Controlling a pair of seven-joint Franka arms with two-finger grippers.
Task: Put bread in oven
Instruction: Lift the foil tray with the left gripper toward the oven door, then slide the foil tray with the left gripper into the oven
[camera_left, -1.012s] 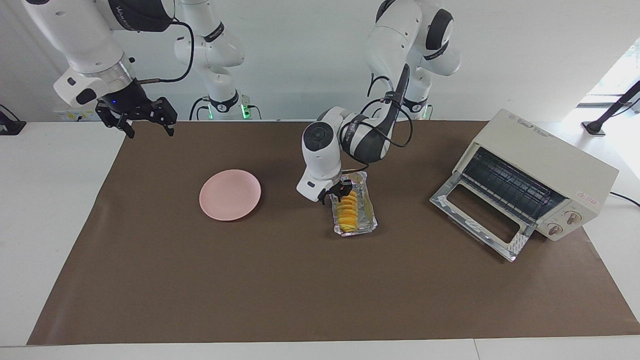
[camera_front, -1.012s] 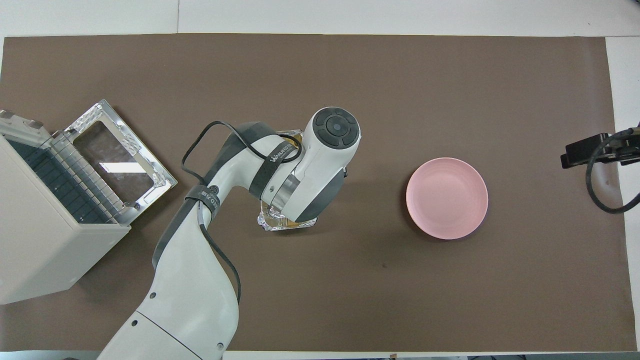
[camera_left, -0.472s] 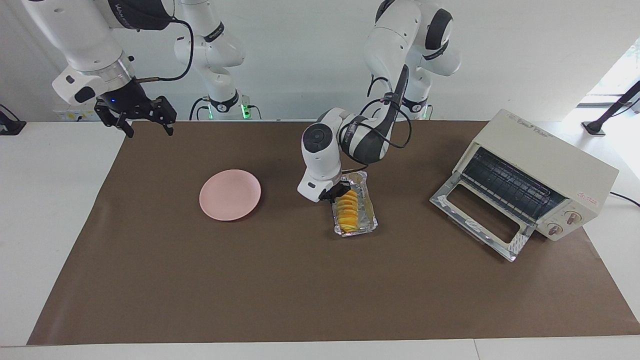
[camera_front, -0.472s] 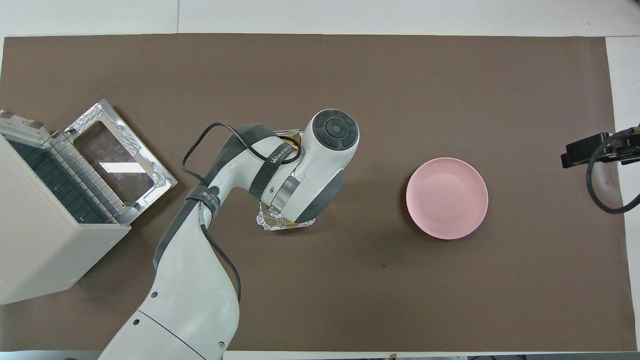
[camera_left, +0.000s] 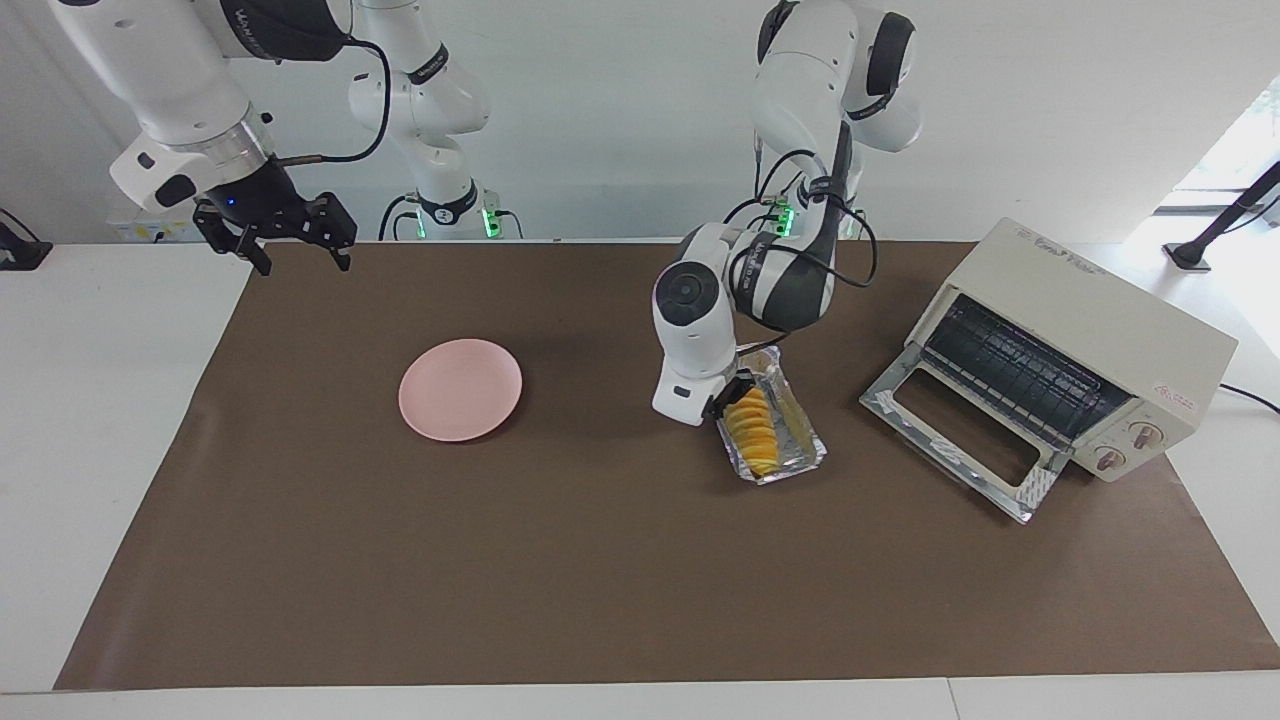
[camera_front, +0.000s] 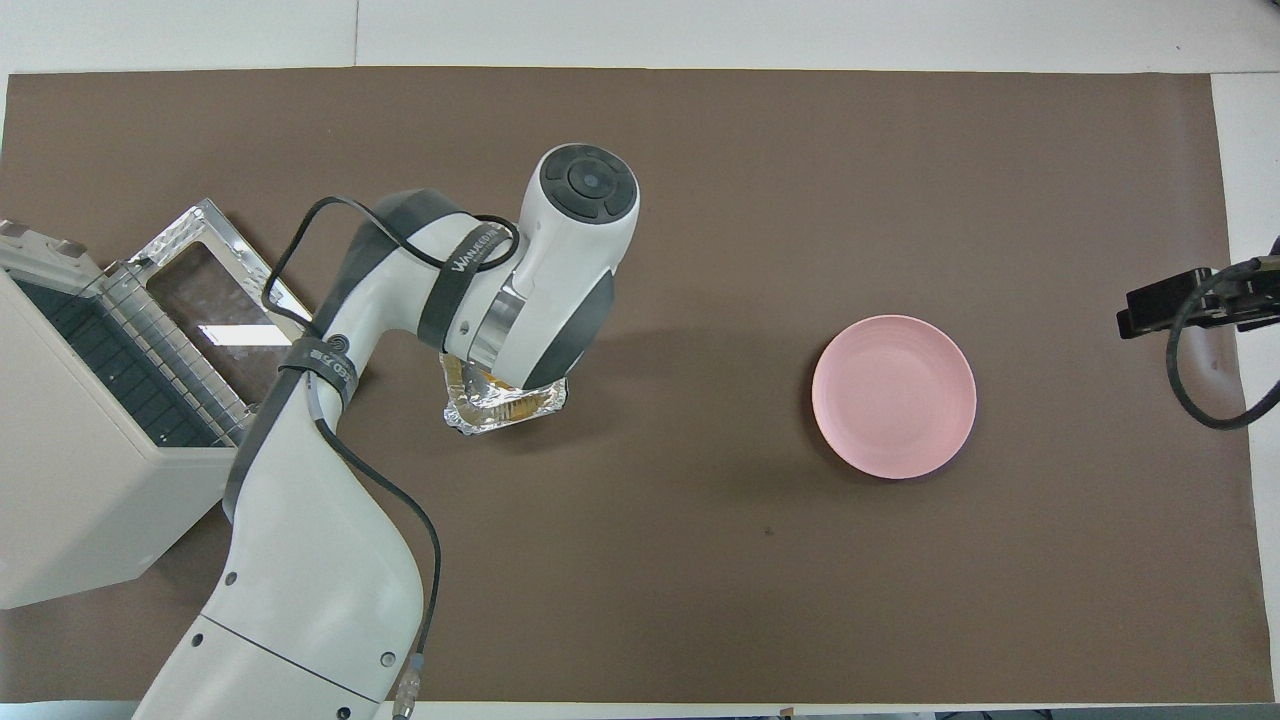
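yellow-orange bread (camera_left: 753, 427), pink plate (camera_left: 460, 389)

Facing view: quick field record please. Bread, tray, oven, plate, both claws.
bread: in foil tray, between plate and oven
oven: at left arm's end, door dropped open, rack bare
plate: pink, nothing on it
left claw: shut on the tray's edge
right claw: open, waiting over the mat corner at right arm's end
bread in oven: not yet

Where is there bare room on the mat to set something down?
Bare mat lies between the pink plate and the foil tray, and along the whole edge farthest from the robots. It is crowded between that tray, held by the left gripper, and the oven, whose dropped door takes up the mat there.
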